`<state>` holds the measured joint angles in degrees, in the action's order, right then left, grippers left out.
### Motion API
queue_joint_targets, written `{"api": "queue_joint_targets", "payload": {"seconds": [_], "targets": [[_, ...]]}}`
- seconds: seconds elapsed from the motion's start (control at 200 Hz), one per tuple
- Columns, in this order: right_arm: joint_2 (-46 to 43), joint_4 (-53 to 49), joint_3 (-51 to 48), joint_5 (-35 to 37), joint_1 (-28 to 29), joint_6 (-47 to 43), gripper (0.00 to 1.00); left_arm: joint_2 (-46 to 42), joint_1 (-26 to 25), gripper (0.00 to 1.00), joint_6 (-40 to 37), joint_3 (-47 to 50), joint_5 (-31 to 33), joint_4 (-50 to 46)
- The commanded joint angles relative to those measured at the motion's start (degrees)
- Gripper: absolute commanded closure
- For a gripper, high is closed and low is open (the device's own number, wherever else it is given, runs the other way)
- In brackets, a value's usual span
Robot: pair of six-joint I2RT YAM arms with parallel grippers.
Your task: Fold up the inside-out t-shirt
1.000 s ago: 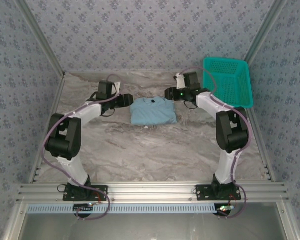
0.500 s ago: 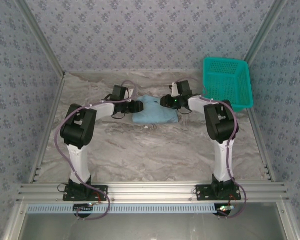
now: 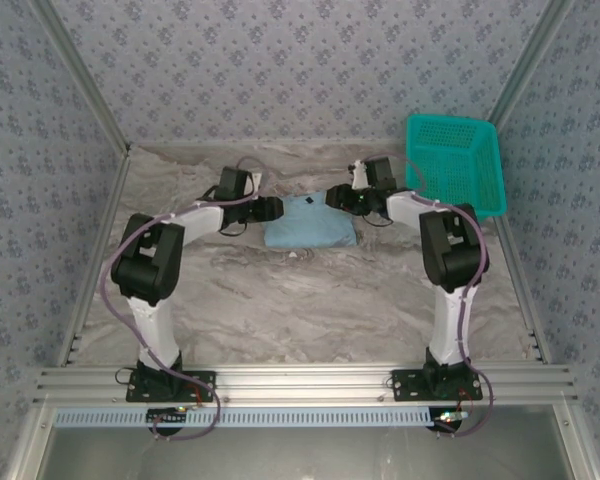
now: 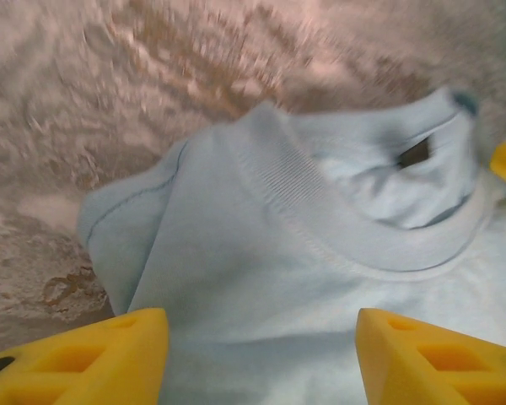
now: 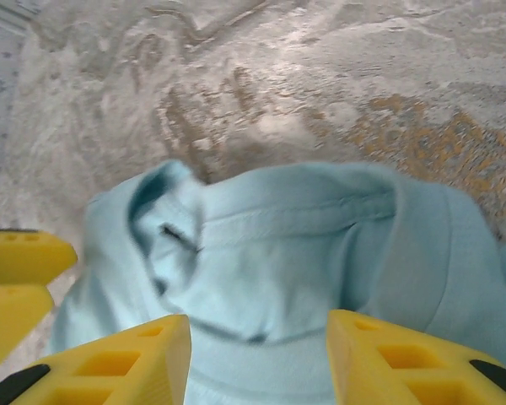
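- Left of the teal plastic mesh basket [image 3: 455, 165], our light-blue cloth t-shirt [image 3: 310, 222] lies partly folded.
- Left gripper [image 3: 270, 208] and right gripper [image 3: 337, 196] flank its collar, jaws apart, probably to pinch both shoulders.

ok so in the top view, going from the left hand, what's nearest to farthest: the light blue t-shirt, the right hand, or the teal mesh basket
1. light-blue cloth t-shirt, right beside the left hand
2. right hand, across the shirt's collar end
3. teal plastic mesh basket, far-right corner
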<state>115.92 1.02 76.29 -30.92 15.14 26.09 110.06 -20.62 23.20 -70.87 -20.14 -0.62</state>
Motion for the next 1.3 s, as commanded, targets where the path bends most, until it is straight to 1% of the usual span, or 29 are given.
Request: {"api": "queue_joint_targets", "payload": {"seconds": [0.0,0.045,0.13,0.31,0.345,0.57,0.744,0.819,0.944,0.979,1.124,1.229,1.294], "targets": [[-7.73,-0.33,-3.04,0.68,-0.11,-2.36,0.52,-7.16,0.39,0.38,2.6,2.08,4.97,-2.36],[-9.13,-1.86,-4.28,2.68,0.11,-3.82,0.51,-7.34,0.86,0.36,3.68,2.06,6.39,-5.54],[-10.44,-3.89,-5.79,5.35,0.73,-5.4,0.5,-5.99,1.74,0.35,4.83,1.78,5.3,-8.43],[-10.98,-4.17,-7.47,5.52,1.15,-5.7,0.5,-1.5,1.07,0.34,5.63,-1.69,1.9,-11.94],[-11.13,-4.01,-9.3,5.52,1.15,-5.7,0.5,-0.68,0.73,0.34,5.54,-2.18,1.32,-12.12],[-12.01,-3.69,-11.58,5.12,1.05,-6.04,0.5,4.26,-0.8,0.33,6.14,-3.91,-1.18,-11.99],[-12.18,-3.46,-12.26,4.99,0.95,-6.05,0.5,6.72,-2.28,0.37,7.33,-4.32,-2.97,-10.44],[-12.19,-3.22,-12.55,4.97,0.74,-5.92,0.51,7.85,-2.94,0.43,8.16,-4.56,-3.8,-9.49],[-12.46,-3.03,-12.95,4.93,0.56,-5.78,0.51,9.83,-3.72,0.58,9.17,-5.82,-5.15,-8.34],[-12.61,-3.04,-13.14,4.82,0.48,-5.78,0.51,10.16,-3.81,0.6,9.31,-6.31,-5.15,-8.34],[-13.62,-3.29,-13.63,4.77,0.09,-5.96,0.51,10.78,-3.31,0.82,7.42,-9.04,-3.66,-9.08],[-14.52,-3.8,-13.79,4.94,0.02,-6.2,0.51,10.55,-1.17,0.99,3.93,-12.07,-4.56,-11.88],[-15.32,-4.25,-14.0,5.08,-0.23,-6.46,0.51,9.33,0.86,1.0,0.96,-12.93,-4.97,-14.5]]}}
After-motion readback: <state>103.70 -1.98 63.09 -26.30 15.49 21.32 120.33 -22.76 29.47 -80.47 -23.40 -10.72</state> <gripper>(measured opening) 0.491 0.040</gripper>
